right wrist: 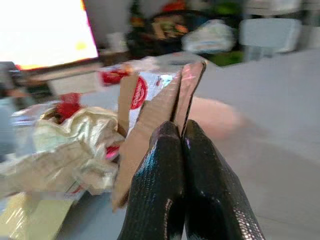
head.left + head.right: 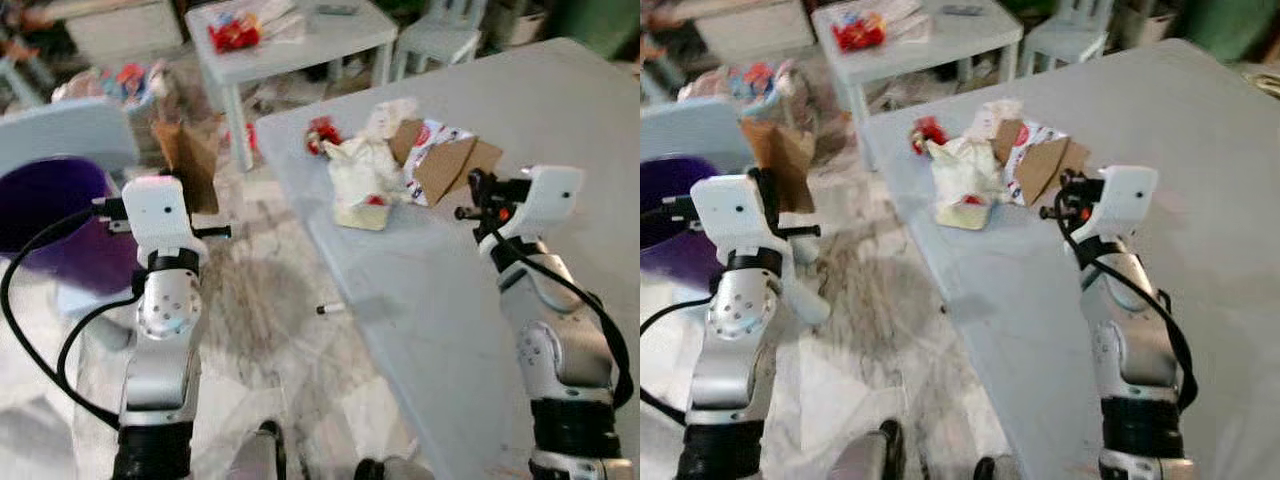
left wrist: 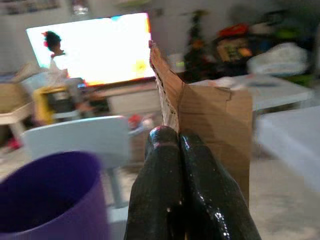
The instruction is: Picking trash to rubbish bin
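Left gripper (image 3: 182, 145) — black fingers pressed together on a brown cardboard piece (image 3: 210, 125), held upright off the table, beside the purple rubbish bin (image 2: 55, 215) on a pale chair past the table's left edge. Bin's open rim (image 3: 47, 192) just beside the clamped cardboard in the left wrist view; pale chair (image 3: 75, 140) back behind it.

Right gripper (image 1: 180, 132) — fingers closed on the edge of a second folded cardboard piece (image 2: 450, 165), over the grey table (image 2: 560, 120) near its far left corner. Cardboard touching a red-and-white printed wrapper (image 1: 142, 90).

Trash pile at the same corner: crumpled cream paper bag (image 2: 365, 170) just beside the cardboard, small red wrapper (image 2: 322, 135) at the far edge, yellowish card (image 1: 35, 217) under the crumpled paper.

Background: small white side table (image 2: 300, 45) carrying red packaging (image 2: 233, 33); bright screen (image 3: 95, 47) across the room; marbled floor (image 2: 260, 310) with a small dark object (image 2: 330, 310) close to the table's left edge.
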You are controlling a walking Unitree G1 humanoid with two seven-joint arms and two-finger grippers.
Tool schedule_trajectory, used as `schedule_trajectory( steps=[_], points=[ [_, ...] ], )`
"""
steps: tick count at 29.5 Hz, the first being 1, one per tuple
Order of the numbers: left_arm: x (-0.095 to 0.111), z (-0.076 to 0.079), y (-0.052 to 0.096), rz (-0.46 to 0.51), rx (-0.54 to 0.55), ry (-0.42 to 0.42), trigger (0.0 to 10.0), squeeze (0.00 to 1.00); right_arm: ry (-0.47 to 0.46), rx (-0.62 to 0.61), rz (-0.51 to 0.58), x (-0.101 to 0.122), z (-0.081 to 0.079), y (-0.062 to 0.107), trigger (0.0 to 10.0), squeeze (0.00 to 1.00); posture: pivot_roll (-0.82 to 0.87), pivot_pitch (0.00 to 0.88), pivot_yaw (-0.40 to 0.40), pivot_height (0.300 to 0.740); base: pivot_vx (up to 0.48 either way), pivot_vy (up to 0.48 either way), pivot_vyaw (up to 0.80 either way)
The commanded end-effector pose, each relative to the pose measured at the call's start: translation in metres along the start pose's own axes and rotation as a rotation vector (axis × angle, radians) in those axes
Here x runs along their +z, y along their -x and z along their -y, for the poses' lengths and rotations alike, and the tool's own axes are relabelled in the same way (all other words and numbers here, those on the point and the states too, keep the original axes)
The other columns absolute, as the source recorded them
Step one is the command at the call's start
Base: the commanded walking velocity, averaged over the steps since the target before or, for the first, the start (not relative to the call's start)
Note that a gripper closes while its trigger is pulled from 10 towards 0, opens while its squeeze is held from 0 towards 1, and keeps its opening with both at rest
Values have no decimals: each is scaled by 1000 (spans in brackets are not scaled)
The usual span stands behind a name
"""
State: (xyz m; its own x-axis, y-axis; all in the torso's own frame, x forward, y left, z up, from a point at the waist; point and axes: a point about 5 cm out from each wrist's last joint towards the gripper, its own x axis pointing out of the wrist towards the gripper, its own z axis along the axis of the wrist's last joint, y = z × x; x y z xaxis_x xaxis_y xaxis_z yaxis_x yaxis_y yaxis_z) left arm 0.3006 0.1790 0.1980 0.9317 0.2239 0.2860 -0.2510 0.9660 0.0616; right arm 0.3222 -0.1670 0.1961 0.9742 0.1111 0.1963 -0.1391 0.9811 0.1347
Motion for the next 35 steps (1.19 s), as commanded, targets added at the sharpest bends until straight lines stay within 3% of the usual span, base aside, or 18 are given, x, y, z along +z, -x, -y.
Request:
schedule_trajectory(
  steps=[1,4,18,35],
  points=[
    [1,3,1,2,-8,8,0,0,11,-11,3,3,3,2,0,0,43,200,-43,740,0,0,800],
    [1,4,2,-2,-10,17,0,0,7,-12,3,3,3,3,0,0,42,204,-42,740,0,0,692],
    [0,4,2,-23,-16,33,0,0,-11,-16,3,3,3,4,0,0,46,219,-37,740,0,0,0],
    [-1,5,3,-36,-29,30,0,0,-17,-17,-2,2,2,5,0,0,49,226,-34,740,0,363,0]
  ],
)
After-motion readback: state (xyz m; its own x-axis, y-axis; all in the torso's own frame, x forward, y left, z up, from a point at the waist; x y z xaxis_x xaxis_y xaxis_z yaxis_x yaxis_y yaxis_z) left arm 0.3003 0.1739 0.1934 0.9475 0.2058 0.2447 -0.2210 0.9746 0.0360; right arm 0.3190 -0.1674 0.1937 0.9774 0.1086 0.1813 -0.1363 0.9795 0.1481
